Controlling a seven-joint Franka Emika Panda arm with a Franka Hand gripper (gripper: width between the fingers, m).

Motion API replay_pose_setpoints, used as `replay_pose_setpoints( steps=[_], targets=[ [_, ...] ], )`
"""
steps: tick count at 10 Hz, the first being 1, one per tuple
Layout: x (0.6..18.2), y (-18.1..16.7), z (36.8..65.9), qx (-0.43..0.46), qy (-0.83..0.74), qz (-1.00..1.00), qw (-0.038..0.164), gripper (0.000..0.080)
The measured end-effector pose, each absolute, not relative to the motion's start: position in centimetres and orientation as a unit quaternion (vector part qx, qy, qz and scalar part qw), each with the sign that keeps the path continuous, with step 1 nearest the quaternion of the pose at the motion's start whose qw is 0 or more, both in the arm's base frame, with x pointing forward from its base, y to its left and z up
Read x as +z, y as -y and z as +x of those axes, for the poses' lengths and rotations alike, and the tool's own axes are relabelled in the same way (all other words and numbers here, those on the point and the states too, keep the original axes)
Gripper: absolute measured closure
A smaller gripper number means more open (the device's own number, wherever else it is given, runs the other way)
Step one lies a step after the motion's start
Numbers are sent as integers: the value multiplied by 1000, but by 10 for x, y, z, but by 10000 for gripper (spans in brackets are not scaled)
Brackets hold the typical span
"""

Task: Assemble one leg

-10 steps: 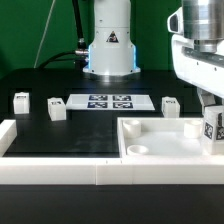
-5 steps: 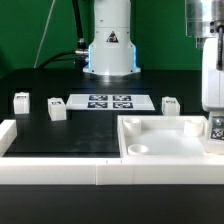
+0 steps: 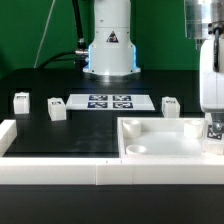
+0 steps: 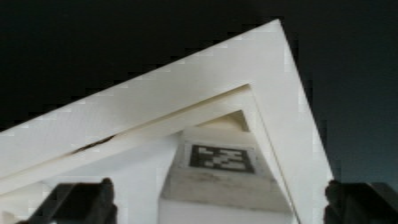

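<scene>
A leg, a stubby white block with a square tag, stands upright in the right near corner of the large white tray-like piece. In the exterior view the leg shows low between my fingers. My gripper straddles it. The dark fingers stand apart from the leg's sides, with a gap on each side, so the gripper is open. In the exterior view my gripper hangs at the exterior view's far right. Three more legs lie on the black table.
The marker board lies at the back middle, in front of the robot base. A white L-shaped wall runs along the front and the exterior view's left.
My gripper has opened wider around the leg in the tray-like piece's corner. Over the last half second it has barely moved.
</scene>
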State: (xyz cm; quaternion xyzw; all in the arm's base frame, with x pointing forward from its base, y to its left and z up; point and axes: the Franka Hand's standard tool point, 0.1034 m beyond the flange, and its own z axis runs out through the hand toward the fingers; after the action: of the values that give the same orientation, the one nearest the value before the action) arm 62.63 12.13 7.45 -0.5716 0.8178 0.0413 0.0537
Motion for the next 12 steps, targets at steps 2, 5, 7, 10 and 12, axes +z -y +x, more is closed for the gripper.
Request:
replay_pose_setpoints(
  steps=[2,5,7,10,12],
  targets=[
    [75,-117,627,39,-785,-616,55,161],
    [76,-116,628,31,-681,-730,59,151],
    [76,-116,628,24,-594,-802,61,151],
    [77,-119,627,19,-468,-882,47,151],
    [76,-115,629,10,-374,-926,48,151]
  ],
)
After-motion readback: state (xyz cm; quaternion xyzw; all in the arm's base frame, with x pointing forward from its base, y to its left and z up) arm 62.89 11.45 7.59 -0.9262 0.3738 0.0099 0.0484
